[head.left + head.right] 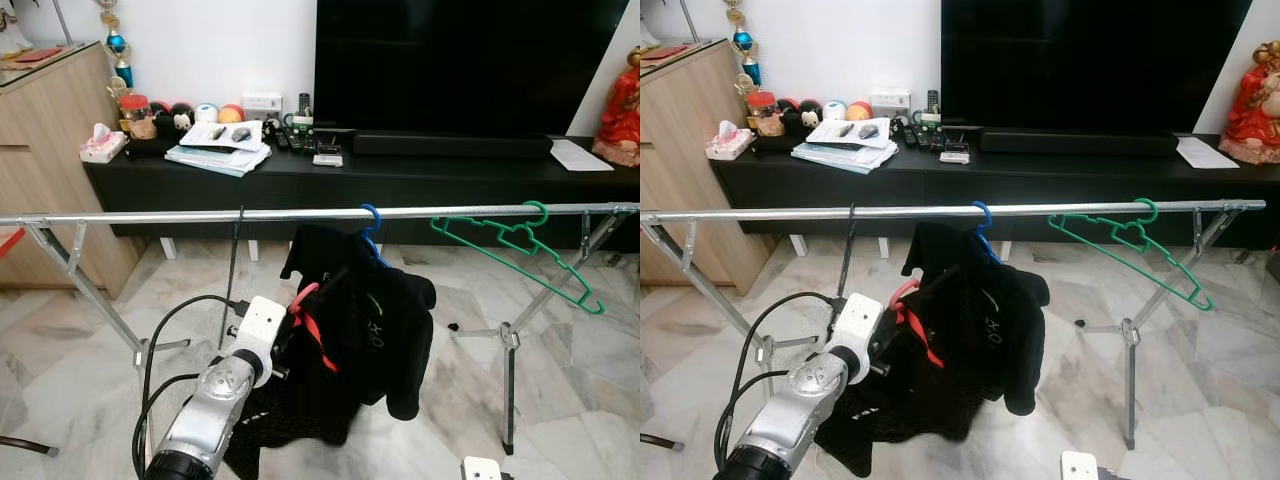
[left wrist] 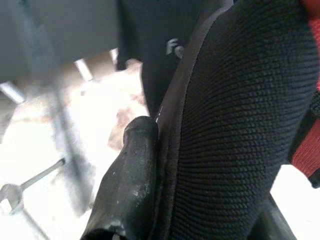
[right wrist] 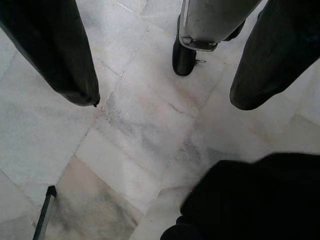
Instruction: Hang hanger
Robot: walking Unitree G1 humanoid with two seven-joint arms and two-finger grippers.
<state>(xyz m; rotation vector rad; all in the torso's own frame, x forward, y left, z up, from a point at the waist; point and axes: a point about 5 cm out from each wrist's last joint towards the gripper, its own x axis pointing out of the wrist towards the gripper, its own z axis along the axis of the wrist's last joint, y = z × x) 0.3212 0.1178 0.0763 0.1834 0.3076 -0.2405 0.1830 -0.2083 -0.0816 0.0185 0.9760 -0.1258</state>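
The left hand (image 1: pixel 300 325) squeezes the black shirt (image 1: pixel 365 320). Just above it, another shirt's blue hanger (image 1: pixel 371 232) hooks on the rail (image 1: pixel 200 215). The right hand (image 3: pixel 160 65) hangs spread apart over the floor (image 3: pixel 145 130).

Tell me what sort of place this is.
Likely a home living room: a large television above a long black media console, marble floor tiles, and a metal drying rack set up for laundry.
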